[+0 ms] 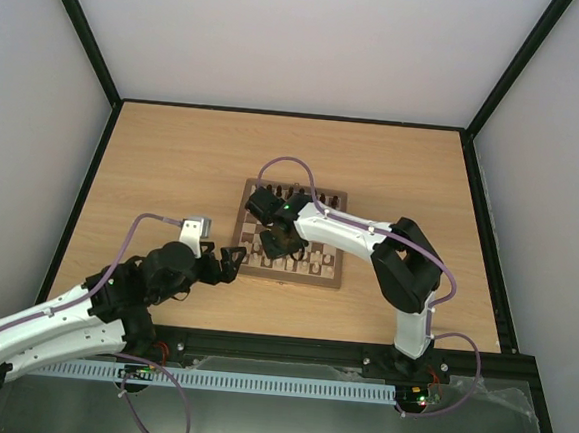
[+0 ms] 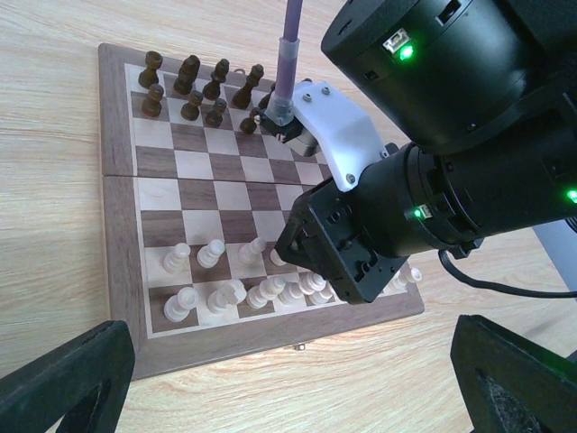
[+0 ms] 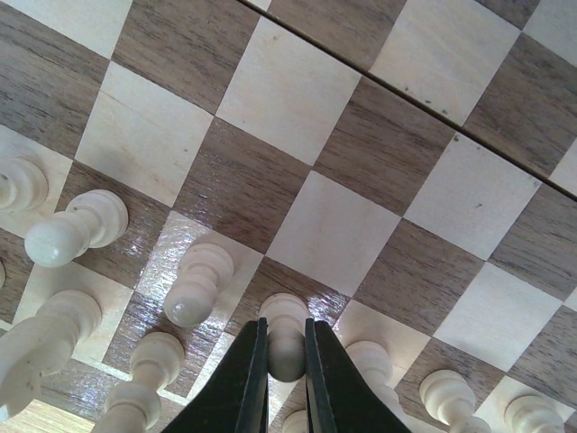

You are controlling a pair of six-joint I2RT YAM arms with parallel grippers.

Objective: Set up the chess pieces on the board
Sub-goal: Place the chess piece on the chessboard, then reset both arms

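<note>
The board (image 1: pixel 295 279) lies mid-table. Dark chess pieces (image 2: pixel 189 86) stand in its far rows and pale ones (image 2: pixel 221 298) in its near rows. My right gripper (image 3: pixel 286 318) is shut on the head of a pale pawn (image 3: pixel 286 356), whose base rests on a dark square (image 3: pixel 270 280) in the front pale row. In the top view the right gripper (image 1: pixel 272 243) is low over the board's near-left part. My left gripper (image 2: pixel 288 397) hangs open over the bare table just off the board's near edge, its fingers (image 2: pixel 63 379) wide apart with nothing between them.
Pale pawns (image 3: pixel 196 284) stand close on either side of the held one, and taller pale pieces (image 3: pixel 77 230) lean nearby. The right arm's wrist (image 2: pixel 361 244) covers part of the pale rows in the left wrist view. Black frame rails (image 1: pixel 472 191) edge the table.
</note>
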